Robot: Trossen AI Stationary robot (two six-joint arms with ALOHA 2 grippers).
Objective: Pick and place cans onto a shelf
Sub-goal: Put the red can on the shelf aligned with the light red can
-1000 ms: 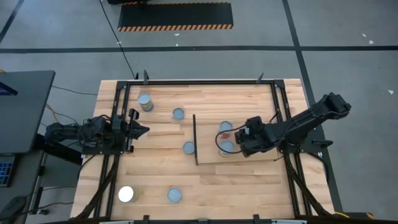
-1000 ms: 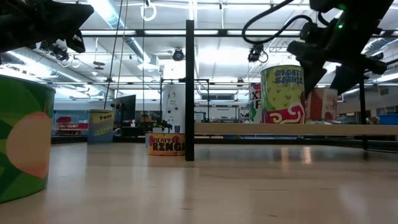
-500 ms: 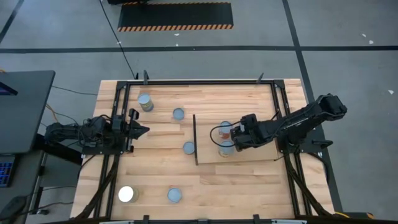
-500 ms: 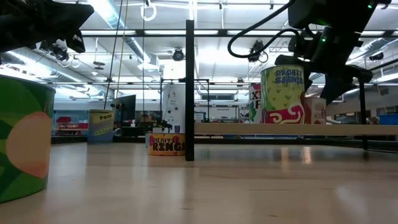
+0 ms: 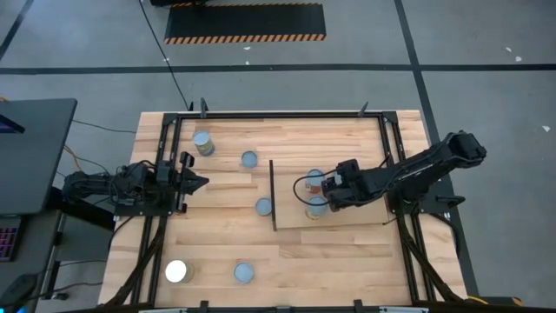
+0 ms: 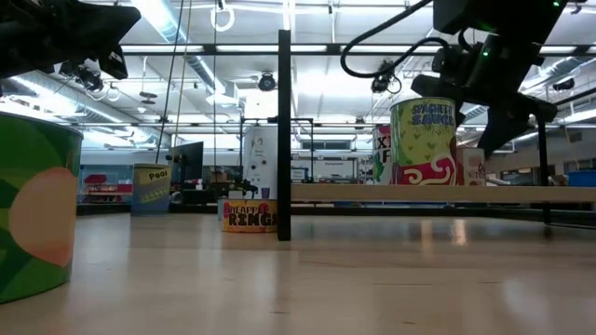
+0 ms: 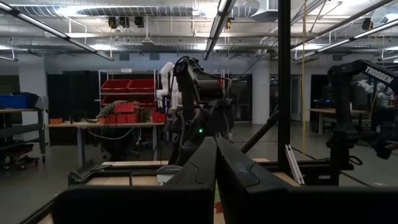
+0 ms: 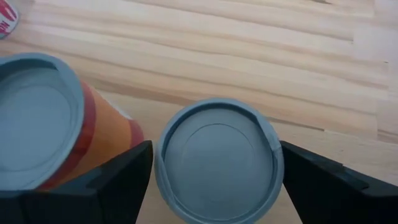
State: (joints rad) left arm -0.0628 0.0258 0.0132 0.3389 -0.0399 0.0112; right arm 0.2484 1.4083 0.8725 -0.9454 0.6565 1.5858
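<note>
Three cans stand upright on the pale shelf (image 5: 365, 216): an orange-sided one (image 5: 315, 177), a green-labelled one (image 5: 317, 207) nearer the front and a red-and-white one to the right of both. My right gripper (image 8: 216, 158) slants down over the red-and-white can, open, one finger on either side of its grey top. The orange can (image 8: 43, 134) is just beside one finger. Several more cans stand on the tabletop, among them one (image 5: 264, 206) by the shelf's dark strip (image 5: 273, 196) and a glaring white one (image 5: 176, 271). My left gripper (image 5: 198, 183) waits shut at the table's left. My right gripper has its fingers (image 8: 127, 177) close against the two opposite sides of the red-and-white can's top rim (image 8: 163, 155), coming from above at a slant. Whether they touch it, I cannot tell. The can (image 6: 424, 140) stands upright on the shelf.
Cans on the tabletop stand at the far left (image 5: 203, 143), far middle (image 5: 249, 159) and near middle (image 5: 244, 273). A black metal frame (image 5: 287, 114) runs round the table. The shelf's right part is bare wood.
My right gripper has shifted a little toward the table's left, over the red-and-white can, and its fingers have spread wider. The green can has stayed upright in its place on the shelf.
</note>
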